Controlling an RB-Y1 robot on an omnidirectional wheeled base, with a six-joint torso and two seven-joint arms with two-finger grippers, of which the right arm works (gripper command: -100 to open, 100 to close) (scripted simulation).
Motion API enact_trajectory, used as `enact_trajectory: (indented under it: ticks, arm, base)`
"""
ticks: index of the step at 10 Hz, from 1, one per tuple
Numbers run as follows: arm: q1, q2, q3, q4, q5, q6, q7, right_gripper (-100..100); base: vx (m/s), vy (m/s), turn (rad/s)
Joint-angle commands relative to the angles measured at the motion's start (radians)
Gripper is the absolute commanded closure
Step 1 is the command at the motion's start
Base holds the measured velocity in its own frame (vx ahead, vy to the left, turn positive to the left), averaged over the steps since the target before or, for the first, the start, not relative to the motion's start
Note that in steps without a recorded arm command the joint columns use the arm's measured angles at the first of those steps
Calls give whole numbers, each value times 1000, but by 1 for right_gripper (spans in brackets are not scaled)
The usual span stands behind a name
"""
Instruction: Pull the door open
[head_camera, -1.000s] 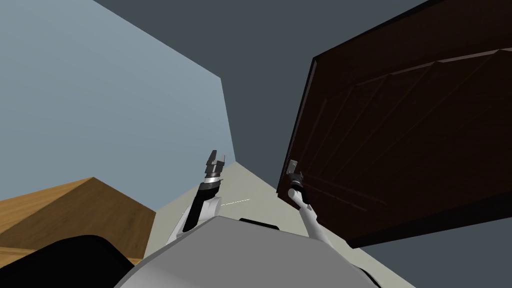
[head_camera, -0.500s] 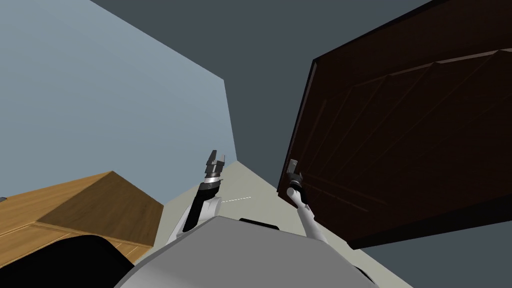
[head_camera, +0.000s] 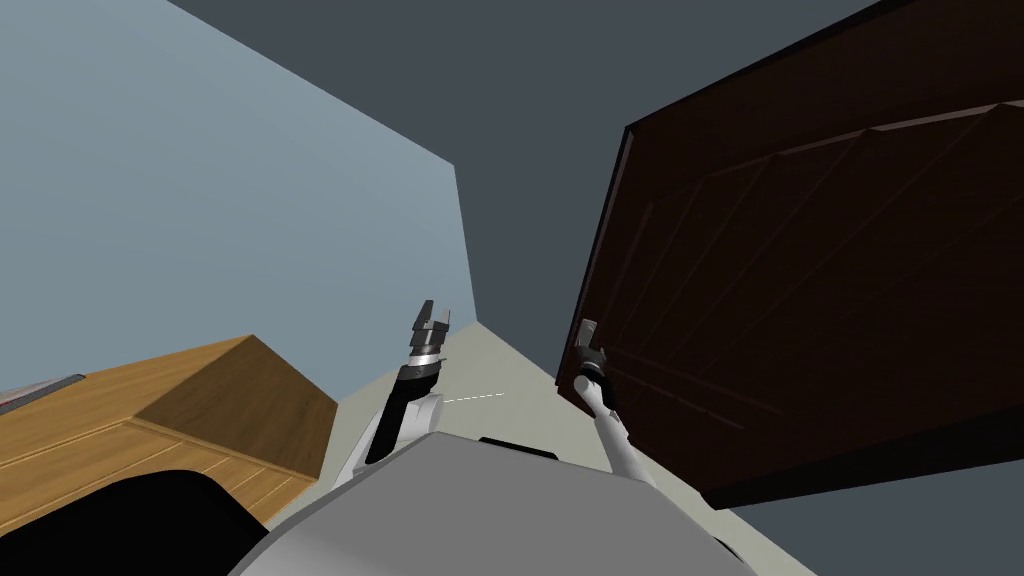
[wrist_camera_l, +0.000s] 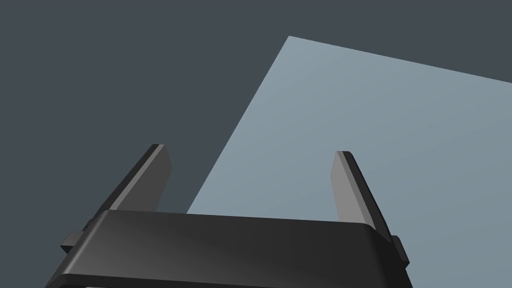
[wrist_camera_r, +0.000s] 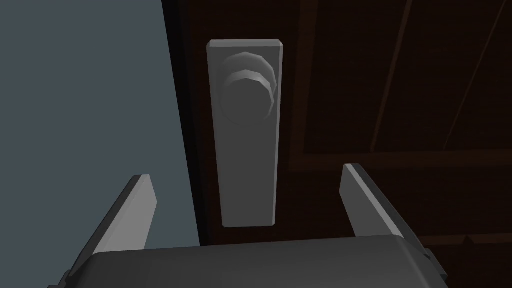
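The door (head_camera: 800, 280) is dark brown and panelled and takes up the right half of the head view. The frame's top and right edges cut it off, so its hinge side is out of sight, and I cannot tell how far it stands from its frame. Its free edge runs down toward the centre of the frame. A small grey handle plate (head_camera: 587, 328) sits on that edge, too tiny there to show any detail.

The right gripper (head_camera: 588, 350) is up against that spot, just right of centre. In the right wrist view the plate (wrist_camera_r: 246, 135) is a tall light grey strip close to the door's (wrist_camera_r: 375, 100) edge. A round knob (wrist_camera_r: 247, 97) sits on the half of the plate farther from the gripper. The knob is seen head-on and dim, so its depth is hard to judge.

The right gripper (wrist_camera_r: 246, 172) is spread wide, with the plate's near end between its fingers (wrist_camera_r: 367, 200) and a clear gap on each side. It holds nothing. One finger lies over the dark door face, the other over the grey wall (wrist_camera_r: 80, 100) beside the door's edge.

The left gripper (head_camera: 432, 315) is raised near the centre of the head view, well apart from the door. In its own wrist view the left gripper (wrist_camera_l: 251, 150) is likewise spread wide with nothing between its fingers.

A brown wooden piece of furniture (head_camera: 200, 420) fills the lower left of the head view, cut off by the frame's left edge. A thin grey strip (head_camera: 40, 388) lies on its top at the frame's edge, and I cannot make out what it is. A pale floor (head_camera: 500, 370) shows between the furniture and the door.
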Motion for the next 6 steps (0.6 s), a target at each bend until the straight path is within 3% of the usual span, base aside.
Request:
enact_trajectory:
  ticks: [1, 3, 6]
  arm:
    - [9, -31, -5, -1, -7, 8, -25, -100]
    - [22, -66, -8, 1, -14, 12, -53, -100]
    - [48, -137, -17, 7, -28, 20, -112, -100]
  base:
    - [138, 6, 94]
    - [160, -18, 63]
    - [182, -1, 109]
